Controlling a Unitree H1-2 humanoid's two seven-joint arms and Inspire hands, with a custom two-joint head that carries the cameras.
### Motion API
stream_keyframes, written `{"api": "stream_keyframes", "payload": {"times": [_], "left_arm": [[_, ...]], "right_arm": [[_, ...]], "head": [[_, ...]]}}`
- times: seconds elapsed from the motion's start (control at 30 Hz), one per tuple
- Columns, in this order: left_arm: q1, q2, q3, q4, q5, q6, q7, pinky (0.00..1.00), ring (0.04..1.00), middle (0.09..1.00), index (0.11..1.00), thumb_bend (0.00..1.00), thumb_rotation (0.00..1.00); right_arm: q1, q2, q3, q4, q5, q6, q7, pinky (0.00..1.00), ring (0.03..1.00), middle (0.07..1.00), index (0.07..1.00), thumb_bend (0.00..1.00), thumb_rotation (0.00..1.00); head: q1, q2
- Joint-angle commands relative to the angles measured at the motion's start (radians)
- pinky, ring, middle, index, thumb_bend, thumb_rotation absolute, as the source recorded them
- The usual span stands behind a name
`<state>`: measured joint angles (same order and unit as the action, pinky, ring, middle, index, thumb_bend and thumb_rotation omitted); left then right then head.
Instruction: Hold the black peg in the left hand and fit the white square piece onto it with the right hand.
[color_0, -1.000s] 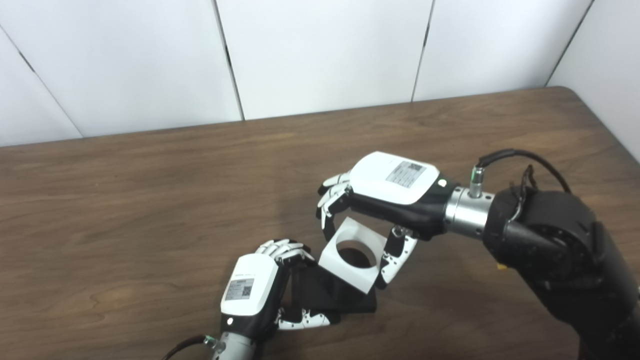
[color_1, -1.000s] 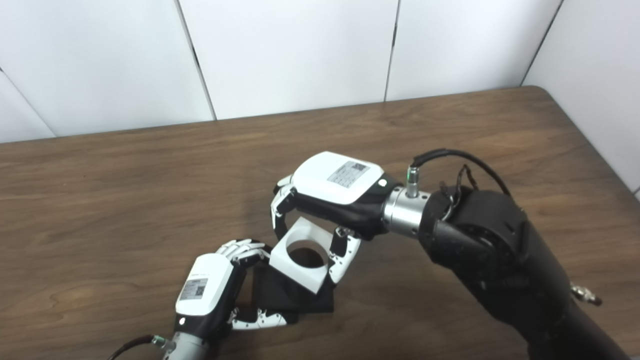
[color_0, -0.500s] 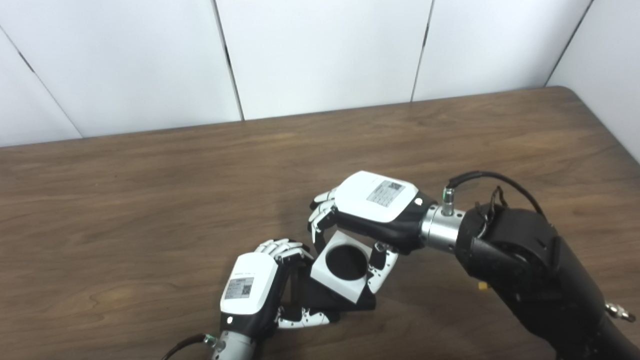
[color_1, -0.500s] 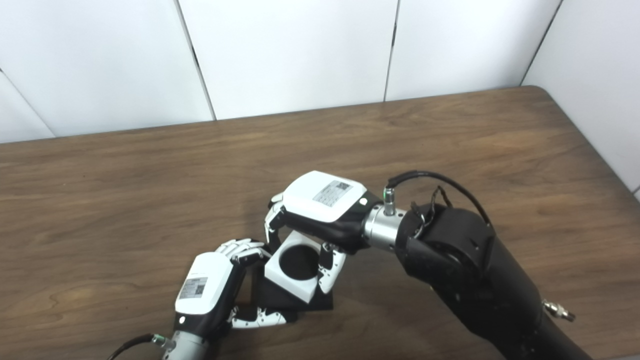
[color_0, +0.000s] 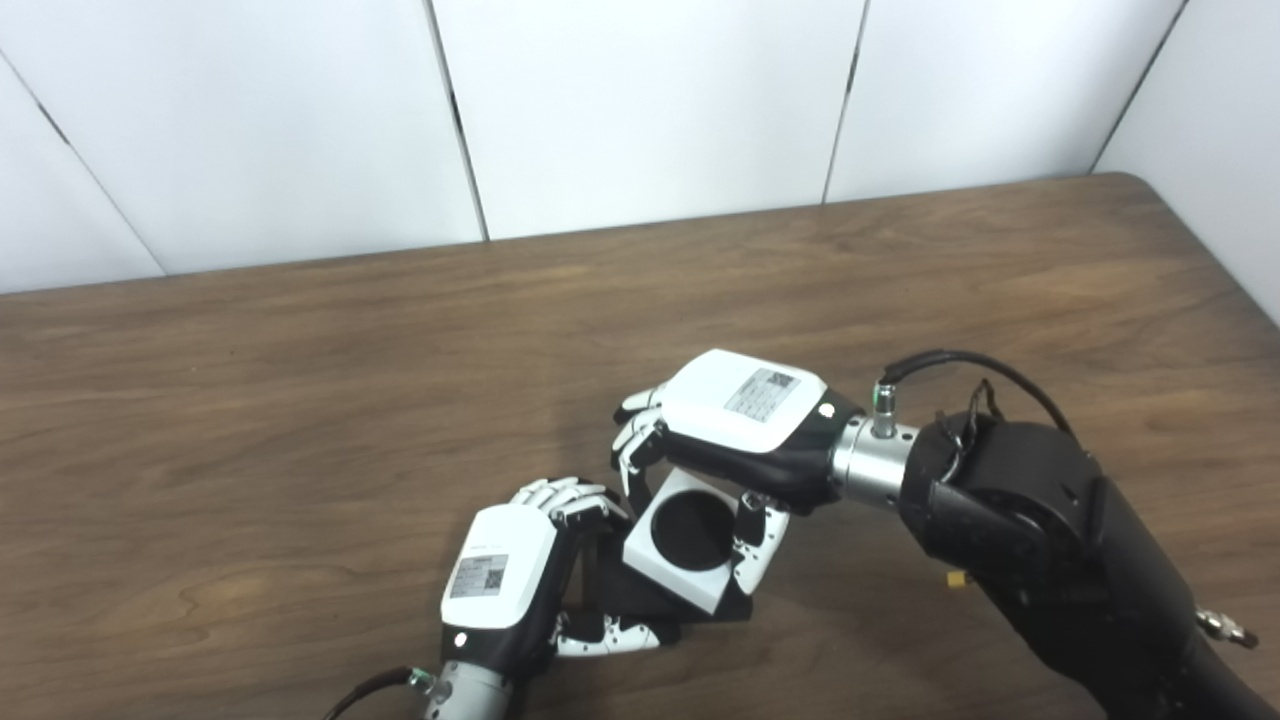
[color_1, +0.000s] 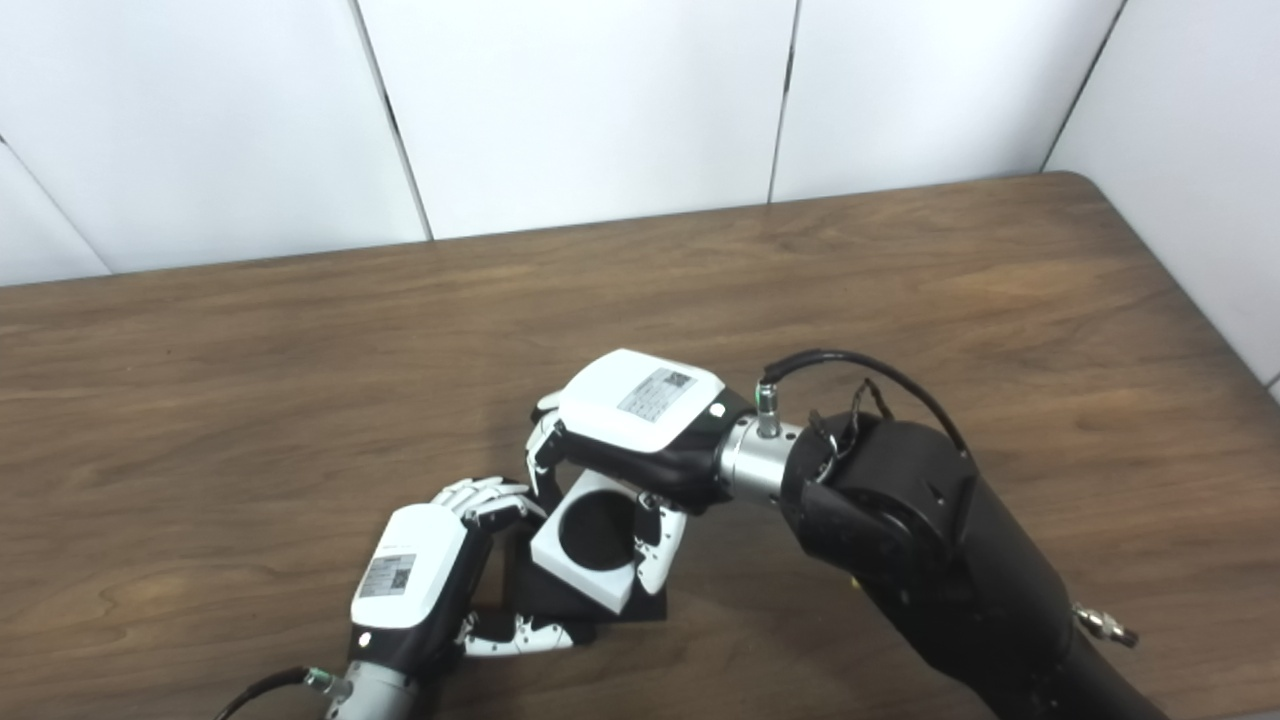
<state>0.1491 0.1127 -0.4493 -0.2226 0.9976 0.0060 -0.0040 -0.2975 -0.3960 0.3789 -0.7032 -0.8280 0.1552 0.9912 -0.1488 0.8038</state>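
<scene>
Lab; white panel walls (color_0: 640, 110); bare wooden table (color_0: 250, 380)

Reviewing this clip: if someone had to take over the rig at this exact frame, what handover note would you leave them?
Left robot hand: shut on the black peg, steadying its flat base on the table.
Right robot hand: shut on the white square piece, fingers and thumb gripping opposite sides.
Position: the white piece sits tilted over the peg; its round hole shows black inside, so the peg looks at least partly entered.
Done: both parts grasped, hole lined up with the peg.
Left: whether the piece is fully seated cannot be told. Probably press it down level, then release with the right hand.
</scene>
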Motion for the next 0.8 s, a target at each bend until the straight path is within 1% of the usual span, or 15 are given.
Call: {"api": "stream_keyframes", "payload": {"times": [0.0,0.07,0.2,0.37,0.5,0.67,0.7,0.73,0.77], "left_arm": [[0.004,0.003,-0.005,0.02,0.002,0.027,-0.036,0.82,0.809,0.745,0.485,0.52,0.04],[0.004,0.003,-0.005,0.02,0.003,0.027,-0.035,0.82,0.808,0.745,0.485,0.52,0.04],[0.005,0.004,-0.006,0.013,0.006,0.032,-0.044,0.82,0.81,0.746,0.485,0.52,0.04],[0.004,0.004,-0.004,0.01,0.005,0.034,-0.046,0.82,0.81,0.744,0.485,0.52,0.04],[0.003,0.004,-0.004,0.009,0.011,0.041,-0.053,0.82,0.809,0.744,0.485,0.52,0.04],[0.001,0.006,-0.015,0.003,0.095,0.078,-0.067,0.78,0.782,0.73,0.493,0.52,0.07],[0.002,0.004,-0.017,0.0,0.11,0.087,-0.071,0.78,0.776,0.732,0.588,0.7,0.17],[0.003,0.003,-0.018,-0.003,0.119,0.093,-0.074,0.78,0.779,0.743,0.646,0.77,0.24],[0.003,0.003,-0.019,-0.005,0.125,0.097,-0.078,0.79,0.782,0.753,0.686,0.81,0.3]], "right_arm": [[-0.05,0.001,-0.007,-0.036,-0.021,0.026,0.043,0.91,0.927,0.822,0.649,0.89,0.28],[-0.062,0.004,-0.01,-0.046,-0.032,0.039,0.076,0.95,0.952,0.853,0.696,0.95,0.35],[-0.081,0.009,-0.019,-0.059,-0.044,0.051,0.118,0.99,0.967,0.878,0.731,1.0,0.42],[-0.094,0.014,-0.032,-0.064,-0.045,0.052,0.13,0.99,0.968,0.893,0.74,1.0,0.47],[-0.101,0.022,-0.045,-0.068,-0.052,0.055,0.134,0.98,0.966,0.893,0.737,1.0,0.48],[-0.098,0.023,-0.073,-0.071,-0.042,0.056,0.127,0.97,0.972,0.893,0.73,1.0,0.49],[-0.098,0.023,-0.079,-0.072,-0.042,0.055,0.125,0.97,0.973,0.894,0.73,1.0,0.49],[-0.097,0.024,-0.084,-0.073,-0.042,0.055,0.123,0.97,0.969,0.892,0.727,1.0,0.49],[-0.096,0.025,-0.088,-0.073,-0.042,0.054,0.122,0.96,0.967,0.891,0.727,1.0,0.49]], "head": [[0.0,0.0],[0.0,0.0],[0.001,0.004],[0.002,0.003],[0.003,0.003],[0.003,0.002],[0.004,0.001],[0.004,0.001],[0.004,0.001]]}}
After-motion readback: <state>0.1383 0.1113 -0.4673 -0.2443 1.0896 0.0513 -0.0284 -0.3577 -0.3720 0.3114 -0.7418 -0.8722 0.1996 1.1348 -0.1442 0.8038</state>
